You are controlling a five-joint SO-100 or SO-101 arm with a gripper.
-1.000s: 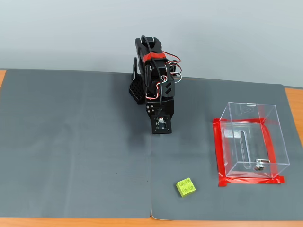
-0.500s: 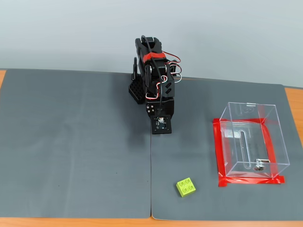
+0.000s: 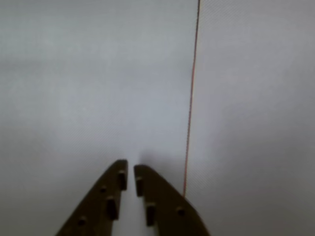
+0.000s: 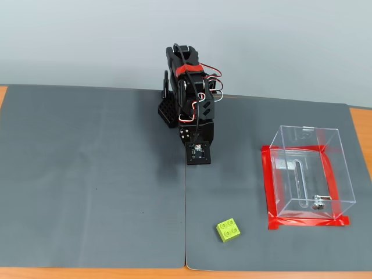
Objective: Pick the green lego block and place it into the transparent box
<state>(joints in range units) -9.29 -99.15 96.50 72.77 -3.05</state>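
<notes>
Your fixed view looks down from the near side of the desk (image 4: 87, 192), raised and tilted toward the far wall, taking in the arm (image 4: 192, 99), the green lego block (image 4: 229, 229) and the transparent box (image 4: 308, 171). Your wrist view rides on the arm, very near the grey mat, with both fingers (image 3: 106, 201) entering from its bottom edge. Both views share the mat seam (image 3: 191, 98).

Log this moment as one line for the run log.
arm: folded at its base | tool: nearly shut, empty | green block: on mat, untouched | clear box: empty, inside red tape | step: pick not started
</notes>
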